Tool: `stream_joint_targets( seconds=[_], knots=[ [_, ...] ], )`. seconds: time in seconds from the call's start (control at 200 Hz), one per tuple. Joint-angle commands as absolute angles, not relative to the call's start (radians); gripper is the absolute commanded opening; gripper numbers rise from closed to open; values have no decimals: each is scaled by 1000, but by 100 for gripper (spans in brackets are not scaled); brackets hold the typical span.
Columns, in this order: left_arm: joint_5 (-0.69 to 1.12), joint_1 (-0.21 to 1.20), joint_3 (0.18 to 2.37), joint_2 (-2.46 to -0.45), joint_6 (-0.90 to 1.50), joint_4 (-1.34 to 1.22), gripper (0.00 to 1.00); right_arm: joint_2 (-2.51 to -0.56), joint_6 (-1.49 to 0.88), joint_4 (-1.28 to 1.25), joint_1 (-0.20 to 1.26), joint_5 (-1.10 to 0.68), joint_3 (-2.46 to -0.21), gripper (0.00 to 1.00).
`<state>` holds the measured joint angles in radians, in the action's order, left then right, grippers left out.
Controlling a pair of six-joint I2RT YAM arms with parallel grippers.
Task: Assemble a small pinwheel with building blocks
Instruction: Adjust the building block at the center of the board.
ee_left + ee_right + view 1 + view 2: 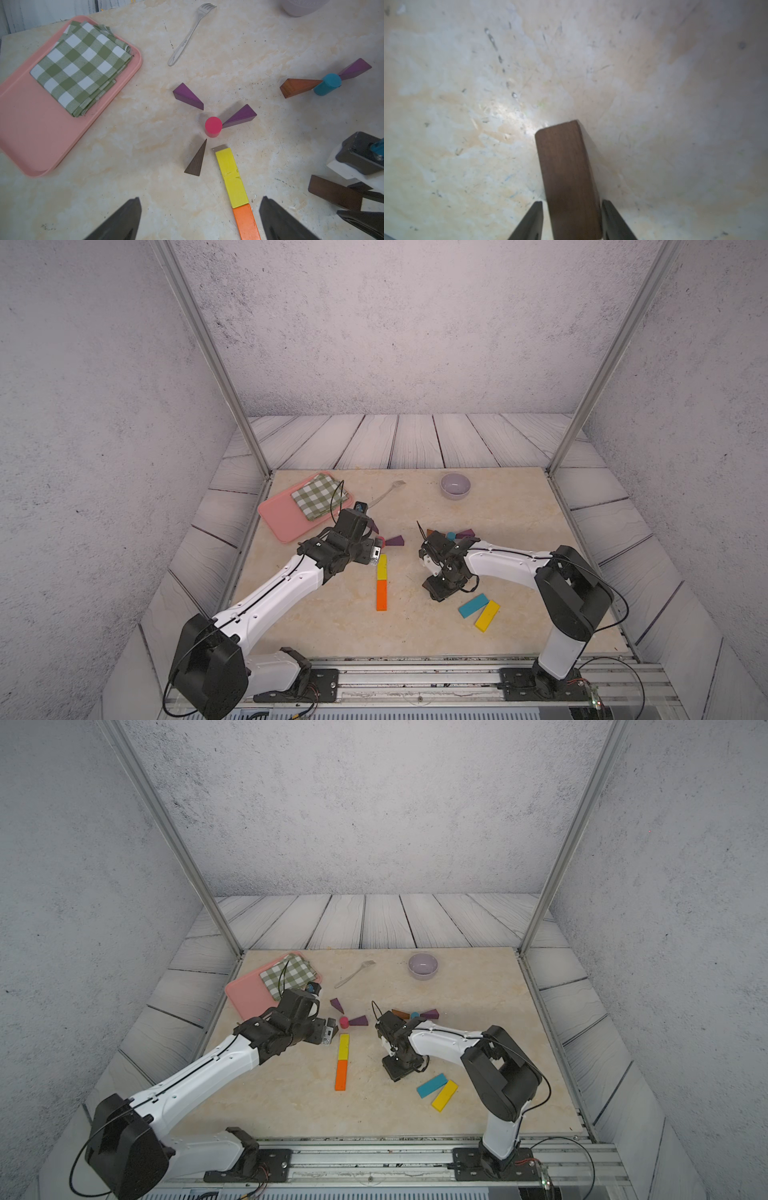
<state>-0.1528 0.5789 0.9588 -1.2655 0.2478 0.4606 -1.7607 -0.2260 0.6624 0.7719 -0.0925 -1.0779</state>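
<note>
Because the brown block (564, 162) looks light, stiff and slick, the right gripper (572, 202) hugs its flat sides narrowly, while the left gripper (201, 197) gapes empty.

The only lettering in view is a short stamped line along the handle of the fork (185, 42), seen in the left wrist view. It is too small and blurred to read, and is perhaps a maker's mark. No other words, numbers or labels can be read.
</note>
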Motion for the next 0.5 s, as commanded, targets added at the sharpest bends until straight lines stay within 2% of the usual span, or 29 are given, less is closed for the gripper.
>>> stream_joint_targets(
  seconds=[0.0,0.1,0.23,0.33,0.41,0.49],
  knots=[
    [-139,574,944,-1238,252,446,96,-1758,-209,669,773,-61,-1092,38],
    [-107,575,942,-1229,267,439,96,-1733,-198,639,773,-77,-1089,30],
    [-99,574,942,-1222,277,438,96,-1713,-232,626,767,-110,-1102,26],
    [-110,575,939,-1211,316,426,96,-1681,-379,550,726,-218,-1088,25],
    [-80,575,928,-1204,338,401,96,-1656,-564,368,687,-406,-1024,26],
    [-79,575,926,-1203,346,394,96,-1652,-722,215,686,-484,-977,26]
  ],
)
